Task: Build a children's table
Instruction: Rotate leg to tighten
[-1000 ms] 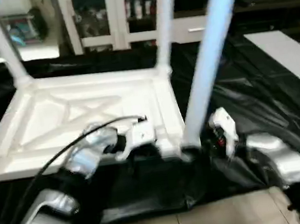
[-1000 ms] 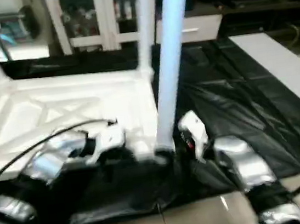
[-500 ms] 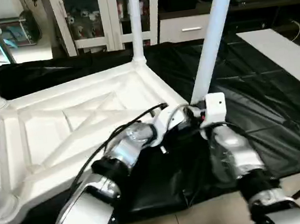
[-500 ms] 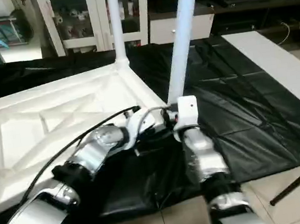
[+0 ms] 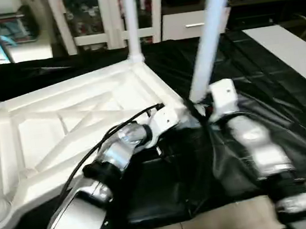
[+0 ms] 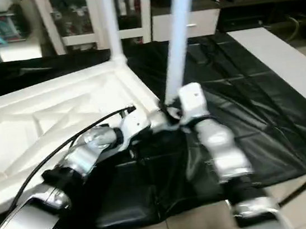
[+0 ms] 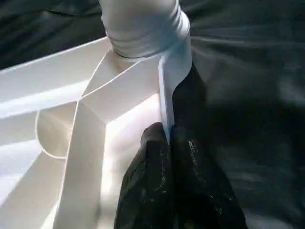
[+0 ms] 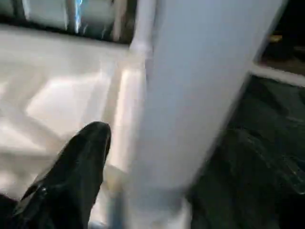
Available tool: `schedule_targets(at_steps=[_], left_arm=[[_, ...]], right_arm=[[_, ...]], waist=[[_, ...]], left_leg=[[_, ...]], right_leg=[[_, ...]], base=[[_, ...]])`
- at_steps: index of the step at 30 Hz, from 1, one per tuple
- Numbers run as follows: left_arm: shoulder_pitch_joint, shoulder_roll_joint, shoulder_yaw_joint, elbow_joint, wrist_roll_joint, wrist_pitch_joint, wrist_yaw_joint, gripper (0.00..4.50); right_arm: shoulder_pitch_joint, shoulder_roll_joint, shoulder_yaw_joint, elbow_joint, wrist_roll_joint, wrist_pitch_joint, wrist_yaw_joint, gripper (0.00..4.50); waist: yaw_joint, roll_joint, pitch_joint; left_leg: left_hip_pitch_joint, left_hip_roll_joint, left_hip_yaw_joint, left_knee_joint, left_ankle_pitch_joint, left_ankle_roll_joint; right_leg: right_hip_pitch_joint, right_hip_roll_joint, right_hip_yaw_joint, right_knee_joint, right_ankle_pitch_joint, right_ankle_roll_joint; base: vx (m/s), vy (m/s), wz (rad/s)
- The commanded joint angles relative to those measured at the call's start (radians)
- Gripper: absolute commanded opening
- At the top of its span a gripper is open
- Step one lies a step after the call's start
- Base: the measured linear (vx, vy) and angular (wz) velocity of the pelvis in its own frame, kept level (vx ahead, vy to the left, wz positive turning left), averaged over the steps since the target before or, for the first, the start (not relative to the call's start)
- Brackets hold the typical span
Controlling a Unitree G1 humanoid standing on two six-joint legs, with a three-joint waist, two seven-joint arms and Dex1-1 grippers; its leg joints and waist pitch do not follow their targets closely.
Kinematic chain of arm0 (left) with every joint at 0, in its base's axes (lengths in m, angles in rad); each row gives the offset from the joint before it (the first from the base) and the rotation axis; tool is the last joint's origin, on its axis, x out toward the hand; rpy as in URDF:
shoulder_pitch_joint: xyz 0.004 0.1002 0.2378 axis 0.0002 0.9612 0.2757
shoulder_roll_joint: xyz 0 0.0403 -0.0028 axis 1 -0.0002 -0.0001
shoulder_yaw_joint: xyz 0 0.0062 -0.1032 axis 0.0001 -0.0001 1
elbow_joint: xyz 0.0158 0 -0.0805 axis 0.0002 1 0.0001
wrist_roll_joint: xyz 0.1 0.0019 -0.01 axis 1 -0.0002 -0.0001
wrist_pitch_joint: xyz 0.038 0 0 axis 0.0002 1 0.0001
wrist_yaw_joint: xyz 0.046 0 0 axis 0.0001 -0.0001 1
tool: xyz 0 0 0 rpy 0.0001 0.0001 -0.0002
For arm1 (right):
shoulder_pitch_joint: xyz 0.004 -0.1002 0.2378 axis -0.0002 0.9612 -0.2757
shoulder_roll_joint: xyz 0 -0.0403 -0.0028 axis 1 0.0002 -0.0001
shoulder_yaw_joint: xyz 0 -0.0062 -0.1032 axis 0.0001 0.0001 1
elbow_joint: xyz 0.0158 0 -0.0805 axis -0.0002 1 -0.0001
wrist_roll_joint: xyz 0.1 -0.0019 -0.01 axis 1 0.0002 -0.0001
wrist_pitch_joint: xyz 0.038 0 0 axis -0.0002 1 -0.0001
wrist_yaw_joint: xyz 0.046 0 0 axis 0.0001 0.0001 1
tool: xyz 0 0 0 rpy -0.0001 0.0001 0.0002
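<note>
Children's table, inverted: the tabletop (image 5: pixel 80 121) is lying ribbed underside up on the black-draped work table (image 5: pixel 285 91), with legs standing in its corner sockets. The left gripper (image 7: pixel 171 143) is pinching the tabletop's raised rim (image 7: pixel 167 90) just below the near-right leg (image 5: pixel 207 34), fingers nearly shut on the thin wall. The right gripper (image 8: pixel 119 157) is sitting at that leg's base; 1 black finger (image 8: pixel 81 157) is showing beside the leg, and the gripper is opening, not gripping. The plastic is probably light, stiff and smooth, so slippery; the rim and the leg's thick lower end look like the best holds. The left wrist view is showing the rim pinch and socket collar, which the head views are blurring
</note>
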Motion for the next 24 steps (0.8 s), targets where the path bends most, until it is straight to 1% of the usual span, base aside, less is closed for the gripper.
schedule_targets(at_steps=[1,2,3,4,5,6,7,8,9,10,11,12,13,14,15,16,17,18,19,20,21,22,23,24], left_arm=[[0.059,0.015,-0.025,0.006,-0.03,-0.01,-0.135,0.0],[0.078,0.046,-0.05,-0.023,-0.036,-0.026,-0.233,0.0],[0.091,0.064,-0.066,-0.043,-0.043,-0.043,-0.292,0.0],[0.093,0.066,-0.068,-0.046,-0.044,-0.046,-0.301,0.0],[0.124,0.11,-0.103,-0.103,-0.061,-0.066,-0.423,0.0],[0.127,0.115,-0.107,-0.11,-0.063,-0.068,-0.437,0.0],[0.143,0.144,-0.13,-0.146,-0.067,-0.072,-0.497,0.0],[0.166,0.179,-0.158,-0.196,-0.075,-0.087,-0.568,0.0],[0.166,0.179,-0.158,-0.196,-0.075,-0.087,-0.568,0.0],[0.175,0.184,-0.16,-0.214,-0.085,-0.076,-0.59,0.0],[0.182,0.187,-0.157,-0.229,-0.093,-0.07,-0.612,0.0],[0.183,0.187,-0.157,-0.23,-0.092,-0.07,-0.614,0.0],[0.183,0.187,-0.157,-0.231,-0.092,-0.071,-0.615,0.0],[0.182,0.189,-0.156,-0.231,-0.082,-0.07,-0.626,0.0],[0.176,0.186,-0.154,-0.221,-0.073,-0.073,-0.619,0.0],[0.176,0.186,-0.154,-0.221,-0.073,-0.073,-0.619,0.0],[0.173,0.187,-0.154,-0.222,-0.072,-0.072,-0.619,0.0],[0.166,0.185,-0.152,-0.22,-0.07,-0.072,-0.612,0.0],[0.163,0.186,-0.15,-0.224,-0.072,-0.069,-0.61,0.0],[0.163,0.187,-0.15,-0.226,-0.073,-0.067,-0.609,0.0],[0.163,0.189,-0.149,-0.232,-0.073,-0.064,-0.611,0.0],[0.163,0.19,-0.148,-0.234,-0.072,-0.063,-0.612,0.0],[0.162,0.191,-0.147,-0.235,-0.071,-0.062,-0.613,0.0],[0.163,0.191,-0.146,-0.236,-0.07,-0.06,-0.614,0.0]], right_arm=[[0.036,-0.032,0.012,-0.049,0.014,0.045,0.097,4.33],[0.067,-0.078,0.025,-0.098,0.046,0.076,0.195,4.43],[0.085,-0.101,0.036,-0.125,0.064,0.089,0.242,4.43],[0.087,-0.104,0.037,-0.129,0.066,0.091,0.249,4.43],[0.124,-0.16,0.065,-0.181,0.095,0.109,0.346,4.43],[0.128,-0.166,0.068,-0.188,0.098,0.113,0.356,4.43],[0.152,-0.202,0.087,-0.217,0.118,0.115,0.424,4.43],[0.184,-0.253,0.118,-0.253,0.142,0.128,0.525,4.43],[0.184,-0.253,0.118,-0.253,0.142,0.128,0.525,4.43],[0.191,-0.27,0.129,-0.261,0.143,0.134,0.557,4.43],[0.194,-0.279,0.136,-0.273,0.143,0.16,0.595,4.43],[0.194,-0.279,0.136,-0.275,0.144,0.166,0.601,4.43],[0.194,-0.279,0.136,-0.277,0.145,0.17,0.604,4.43],[0.194,-0.283,0.14,-0.293,0.156,0.185,0.634,4.43],[0.19,-0.286,0.147,-0.296,0.163,0.187,0.657,4.43],[0.19,-0.286,0.147,-0.296,0.163,0.187,0.657,4.43],[0.186,-0.295,0.156,-0.3,0.169,0.194,0.677,4.43],[0.178,-0.306,0.17,-0.294,0.166,0.194,0.695,4.43],[0.171,-0.315,0.18,-0.283,0.159,0.189,0.702,4.17],[0.168,-0.318,0.183,-0.277,0.157,0.186,0.704,4.17],[0.165,-0.326,0.192,-0.271,0.146,0.182,0.721,4.06],[0.163,-0.329,0.195,-0.269,0.142,0.181,0.727,4.06],[0.161,-0.331,0.197,-0.264,0.137,0.179,0.733,3.84],[0.159,-0.33,0.194,-0.259,0.134,0.18,0.738,3.72]], waist=[[0.003,-0.003,-0.052],[0.008,-0.004,-0.05],[0.008,-0.004,-0.05],[0.01,-0.001,-0.05],[0.011,0.0,-0.051],[0.013,0.0,-0.05],[0.017,0.004,-0.051],[0.018,0.004,-0.049],[0.021,0.005,-0.049],[0.022,0.005,-0.048],[0.022,0.003,-0.045],[0.024,0.003,-0.045],[0.02,0.003,-0.043],[0.019,-0.001,-0.044],[0.019,0.0,-0.044],[0.019,0.0,-0.044],[0.02,-0.003,-0.045],[0.021,-0.003,-0.046],[0.023,-0.003,-0.047],[0.022,-0.004,-0.048],[0.023,-0.004,-0.049],[0.023,-0.005,-0.05],[0.024,-0.004,-0.049],[0.024,-0.004,-0.049]], left_leg=[[0.005,0.024,-0.008,-0.066,-0.208,0.062],[0.005,0.026,-0.009,-0.068,-0.22,0.069],[0.004,0.027,-0.01,-0.068,-0.22,0.071],[0.004,0.027,-0.01,-0.069,-0.226,0.074],[0.004,0.029,-0.011,-0.07,-0.232,0.071],[0.004,0.031,-0.013,-0.07,-0.228,0.069],[0.008,0.035,-0.012,-0.07,-0.229,0.069],[0.007,0.037,-0.011,-0.071,-0.236,0.07],[0.009,0.037,-0.01,-0.072,-0.239,0.068],[0.012,0.037,-0.008,-0.071,-0.248,0.065],[0.013,0.036,-0.009,-0.074,-0.275,0.05],[0.014,0.037,-0.009,-0.075,-0.283,0.045],[0.012,0.036,-0.011,-0.078,-0.3,0.034],[0.013,0.035,-0.012,-0.077,-0.311,0.025],[0.013,0.035,-0.013,-0.077,-0.313,0.023],[0.013,0.035,-0.013,-0.077,-0.313,0.023],[0.014,0.035,-0.012,-0.076,-0.302,0.022],[0.012,0.035,-0.013,-0.076,-0.295,0.023],[0.012,0.035,-0.012,-0.074,-0.275,0.027],[0.01,0.035,-0.012,-0.073,-0.264,0.029],[0.008,0.034,-0.012,-0.072,-0.246,0.034],[0.008,0.034,-0.011,-0.072,-0.242,0.035],[0.008,0.034,-0.011,-0.071,-0.232,0.04],[0.008,0.034,-0.011,-0.07,-0.232,0.041]], right_leg=[[0.047,-0.047,0.038,-0.059,-0.204,-0.225],[0.049,-0.049,0.039,-0.062,-0.211,-0.22],[0.05,-0.049,0.04,-0.06,-0.209,-0.219],[0.049,-0.049,0.039,-0.061,-0.214,-0.218],[0.049,-0.05,0.039,-0.061,-0.225,-0.215],[0.051,-0.052,0.04,-0.059,-0.222,-0.216],[0.047,-0.052,0.041,-0.058,-0.206,-0.222],[0.046,-0.05,0.041,-0.056,-0.199,-0.228],[0.045,-0.05,0.041,-0.057,-0.202,-0.227],[0.041,-0.05,0.042,-0.058,-0.208,-0.229],[0.039,-0.049,0.041,-0.061,-0.245,-0.228],[0.039,-0.051,0.042,-0.062,-0.257,-0.225],[0.039,-0.05,0.041,-0.065,-0.292,-0.214],[0.038,-0.051,0.041,-0.068,-0.317,-0.201],[0.038,-0.052,0.042,-0.069,-0.332,-0.193],[0.038,-0.052,0.042,-0.069,-0.332,-0.193],[0.037,-0.053,0.043,-0.069,-0.324,-0.191],[0.039,-0.053,0.042,-0.067,-0.318,-0.191],[0.04,-0.053,0.043,-0.065,-0.296,-0.194],[0.041,-0.054,0.043,-0.063,-0.282,-0.196],[0.043,-0.054,0.043,-0.06,-0.26,-0.201],[0.043,-0.053,0.042,-0.058,-0.253,-0.205],[0.044,-0.053,0.041,-0.057,-0.243,-0.21],[0.044,-0.053,0.041,-0.057,-0.244,-0.211]], base=[[0.0,0.0,0.0],[0.0,0.0,0.0],[0.0,0.0,0.0],[0.0,0.0,0.0],[0.0,0.0,0.0],[0.0,0.0,0.0],[0.0,0.0,0.0],[0.0,0.0,0.0],[0.0,0.0,0.0],[0.0,0.0,0.0],[0.0,0.0,0.0],[0.0,0.0,0.0],[0.0,0.0,0.0],[0.0,0.0,0.0],[0.0,0.0,0.0],[0.0,0.0,0.0],[0.0,0.0,0.0],[0.0,0.0,0.0],[0.0,0.0,0.0],[0.0,0.0,0.0],[0.0,0.0,0.0],[0.0,0.0,0.0],[0.0,0.0,0.0],[0.0,0.0,0.0]])
